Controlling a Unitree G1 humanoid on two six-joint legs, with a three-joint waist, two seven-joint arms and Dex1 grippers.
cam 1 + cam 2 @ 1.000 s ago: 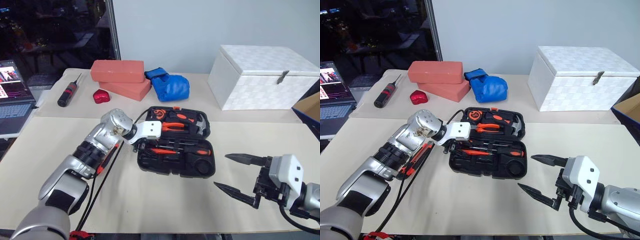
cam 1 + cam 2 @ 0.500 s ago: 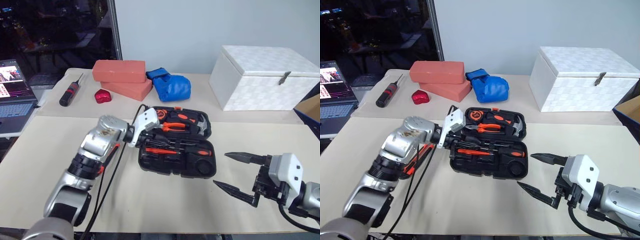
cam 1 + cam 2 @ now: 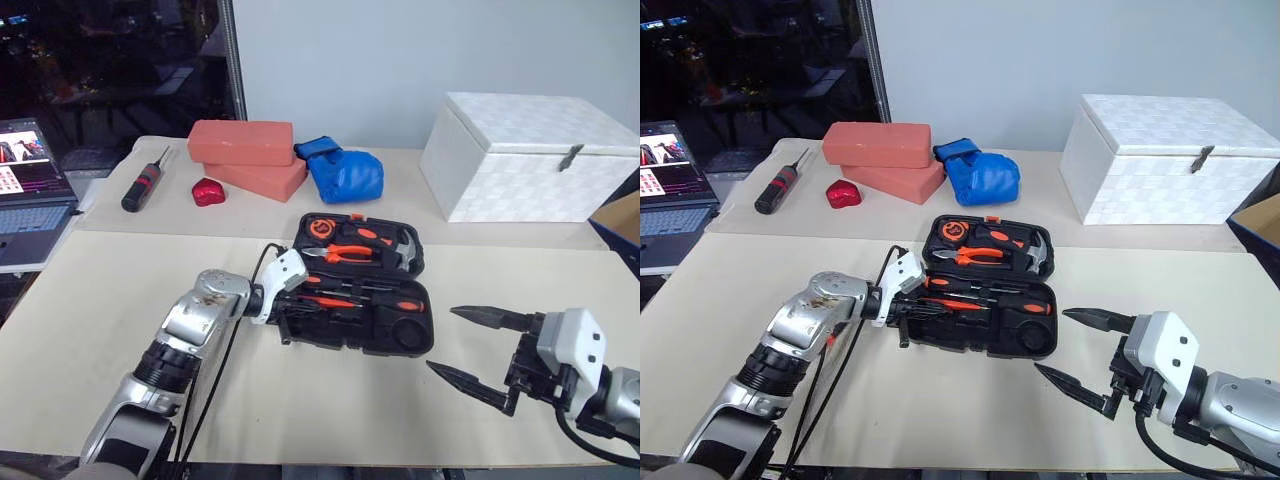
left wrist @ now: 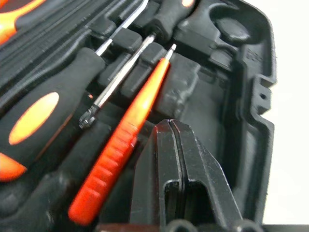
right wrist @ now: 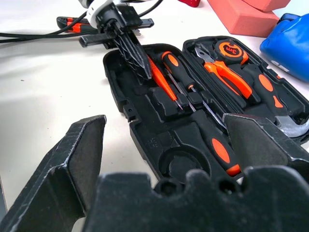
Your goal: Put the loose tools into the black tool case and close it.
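Nearby: white box (image 3: 530, 155), red bricks (image 3: 240, 155), blue glove (image 3: 342, 173) behind open tool case (image 3: 355, 285).

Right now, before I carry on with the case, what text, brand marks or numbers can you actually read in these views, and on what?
Tape measure in the black tool case: a round orange label with dark lettering, reading "3m".
Case wall, right wrist view: small moulded marks, unreadable.
Case rim, left wrist view: embossed marks, too soft to read.
Laptop: pictures on the screen, no readable words.
White box: no text.
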